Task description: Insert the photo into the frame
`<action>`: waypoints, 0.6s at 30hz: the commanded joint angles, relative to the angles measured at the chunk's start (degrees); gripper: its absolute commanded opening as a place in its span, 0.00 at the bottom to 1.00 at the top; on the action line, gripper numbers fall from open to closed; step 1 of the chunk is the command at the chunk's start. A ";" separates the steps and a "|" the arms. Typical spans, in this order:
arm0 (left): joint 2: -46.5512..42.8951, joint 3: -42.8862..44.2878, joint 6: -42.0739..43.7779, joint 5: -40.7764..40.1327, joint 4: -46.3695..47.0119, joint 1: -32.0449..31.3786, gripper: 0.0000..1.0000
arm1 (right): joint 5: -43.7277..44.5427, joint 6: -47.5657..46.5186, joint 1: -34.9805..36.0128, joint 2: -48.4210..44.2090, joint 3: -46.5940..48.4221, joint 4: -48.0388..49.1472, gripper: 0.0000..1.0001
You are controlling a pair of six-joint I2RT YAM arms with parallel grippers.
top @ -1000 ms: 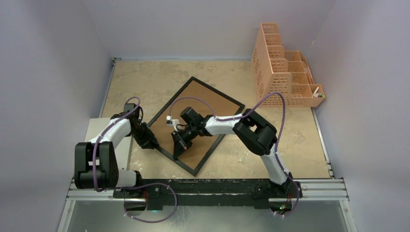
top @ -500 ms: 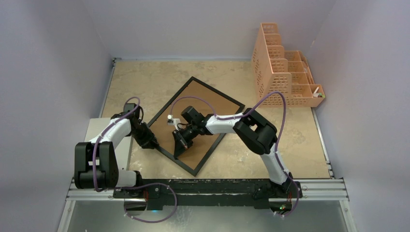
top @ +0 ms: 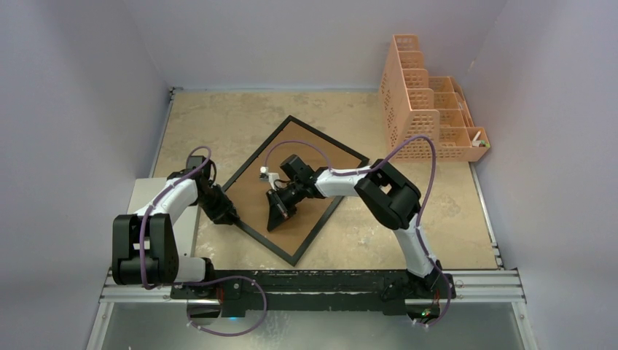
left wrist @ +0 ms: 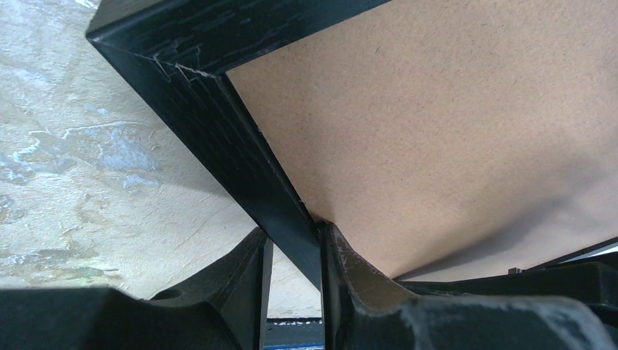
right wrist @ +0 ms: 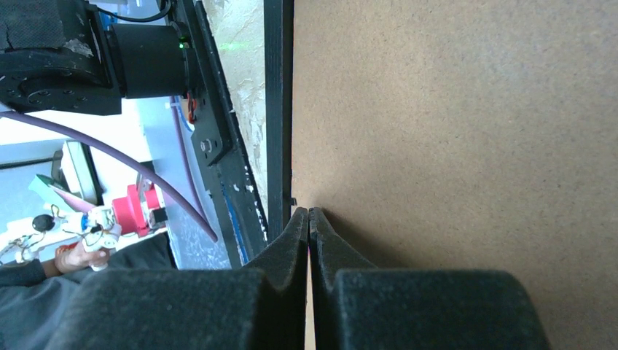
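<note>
Brown board (top: 321, 149) up, the frame (top: 331, 137) lies askew on the counter (top: 218, 124), its rail pinched by the left hand (left wrist: 291, 248), seemingly to steady it, while the clenched, empty right hand (right wrist: 308, 215) seems to press the board down; the photo is out of sight.

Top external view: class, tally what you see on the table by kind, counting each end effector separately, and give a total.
End effectors: 2 (left end effector, right end effector)
Frames: 1 (black picture frame)
Organizers: 1 (peach mesh organizer)
Total: 4
</note>
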 commanded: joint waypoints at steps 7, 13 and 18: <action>-0.14 0.45 0.65 -1.04 0.76 -0.42 0.26 | 20.43 -2.87 -1.70 -4.97 -6.89 0.28 0.09; -0.34 0.20 -0.15 -1.50 3.00 -0.34 0.40 | 40.85 3.17 -4.76 -14.69 0.08 -5.20 0.18; -0.15 0.07 -0.27 -2.78 5.09 -0.35 0.47 | 57.65 5.23 -10.72 -17.20 5.13 -8.45 0.47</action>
